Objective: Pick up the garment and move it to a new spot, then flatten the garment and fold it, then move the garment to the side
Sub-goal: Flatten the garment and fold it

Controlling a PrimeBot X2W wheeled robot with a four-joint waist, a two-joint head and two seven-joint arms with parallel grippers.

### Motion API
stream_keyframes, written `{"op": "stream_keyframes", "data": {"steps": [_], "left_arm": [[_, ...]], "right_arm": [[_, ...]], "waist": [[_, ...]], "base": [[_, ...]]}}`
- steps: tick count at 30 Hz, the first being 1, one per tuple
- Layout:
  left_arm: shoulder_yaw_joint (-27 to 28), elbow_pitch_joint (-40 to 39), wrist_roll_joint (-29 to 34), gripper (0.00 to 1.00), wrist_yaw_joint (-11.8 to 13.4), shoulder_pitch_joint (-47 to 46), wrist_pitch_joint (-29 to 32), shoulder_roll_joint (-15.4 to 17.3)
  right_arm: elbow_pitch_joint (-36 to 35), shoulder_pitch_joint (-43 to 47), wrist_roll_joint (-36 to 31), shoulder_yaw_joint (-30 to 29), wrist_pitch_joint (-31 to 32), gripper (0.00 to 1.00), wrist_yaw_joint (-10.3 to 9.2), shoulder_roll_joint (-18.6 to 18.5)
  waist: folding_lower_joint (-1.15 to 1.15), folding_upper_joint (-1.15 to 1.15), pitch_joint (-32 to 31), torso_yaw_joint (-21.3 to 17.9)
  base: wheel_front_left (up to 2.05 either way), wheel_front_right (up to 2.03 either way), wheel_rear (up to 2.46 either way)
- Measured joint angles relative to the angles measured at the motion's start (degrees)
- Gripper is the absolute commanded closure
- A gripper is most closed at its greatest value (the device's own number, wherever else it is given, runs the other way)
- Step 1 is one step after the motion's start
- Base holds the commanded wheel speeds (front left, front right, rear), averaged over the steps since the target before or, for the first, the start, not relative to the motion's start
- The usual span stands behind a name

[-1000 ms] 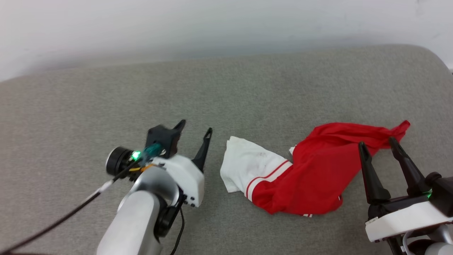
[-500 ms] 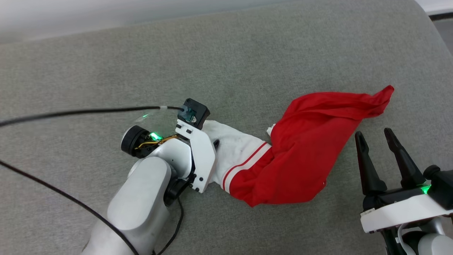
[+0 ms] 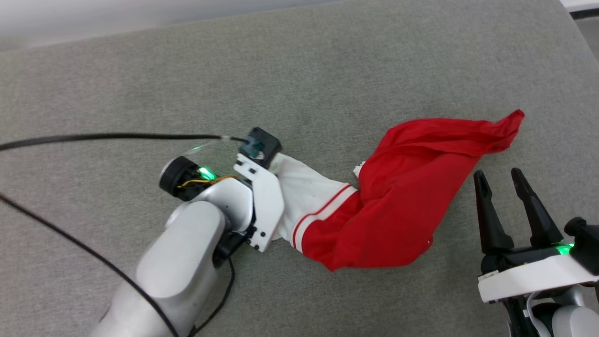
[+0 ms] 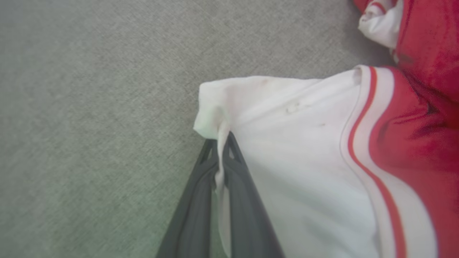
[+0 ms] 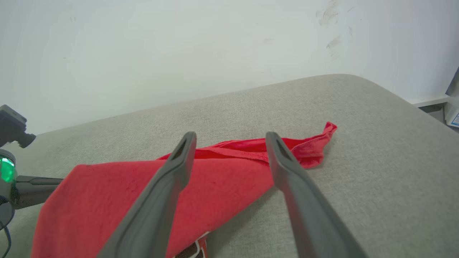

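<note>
Our left gripper (image 4: pixel 222 141) clamped on white corner of garment (image 4: pixel 304 165); our right gripper (image 3: pixel 499 174) spread wide, holding nothing, red fabric just ahead of its tips.

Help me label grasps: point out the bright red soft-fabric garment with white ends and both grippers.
bright red soft-fabric garment (image 3: pixel 407 187): head view, red middle section.
left gripper (image 4: pixel 220 141): left wrist view, between fingers pinching the white corner.
right gripper (image 3: pixel 497 174): head view, between the open fingertips.
</note>
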Motion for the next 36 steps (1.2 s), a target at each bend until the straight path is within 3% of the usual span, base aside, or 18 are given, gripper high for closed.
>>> {"op": "stream_keyframes", "data": {"steps": [8, 17, 23, 28, 29, 30, 36], "left_arm": [[5.6, -8.5, 0.1, 1.0, 5.8, 5.4, -8.1, 4.8], [14.0, -21.7, -4.4, 1.0, 14.8, 24.2, -8.5, 10.2], [17.9, -25.3, -7.8, 1.0, 20.3, 37.5, -8.6, 10.2], [18.7, -24.8, -10.2, 1.0, 21.4, 42.7, -10.0, 8.3], [18.7, -24.8, -10.5, 0.62, 21.4, 42.8, -10.6, 7.8], [18.7, -24.8, -10.5, 0.03, 21.3, 42.7, -11.5, 7.5], [19.0, -25.2, -8.7, 0.0, 20.5, 40.0, -18.8, 6.6]], "right_arm": [[-0.1, 1.4, -0.1, -2.6, 0.5, 0.0, 0.0, 0.2], [-1.7, 3.0, -0.8, -4.6, 2.1, 0.0, 0.01, 0.2], [-2.7, 4.1, -1.3, -5.6, 3.3, 0.0, 0.0, 0.2], [-3.5, 4.7, -1.4, -5.6, 4.2, 0.0, 0.0, 0.2], [-3.5, 4.8, -1.5, -5.7, 4.3, 0.0, 0.0, 0.3], [-3.6, 4.8, -1.5, -5.7, 4.4, 0.0, 0.0, 0.3], [-3.7, 5.0, -1.6, -5.8, 5.8, 0.0, 0.01, 0.4]], "waist": [[0.0, 0.0, -2.4, 2.7], [0.0, 0.0, -5.2, 6.7], [0.0, 0.0, -6.9, 8.7], [0.0, 0.0, -8.2, 9.2], [0.0, 0.0, -8.4, 9.3], [0.0, 0.0, -8.5, 9.3], [0.0, 0.0, -10.5, 9.2]], "base": [[0.0, 0.0, 0.0], [0.0, 0.0, 0.0], [0.0, 0.0, 0.0], [0.0, 0.0, 0.0], [0.0, 0.0, 0.0], [0.0, 0.0, 0.0], [0.0, 0.0, 0.0]]}}
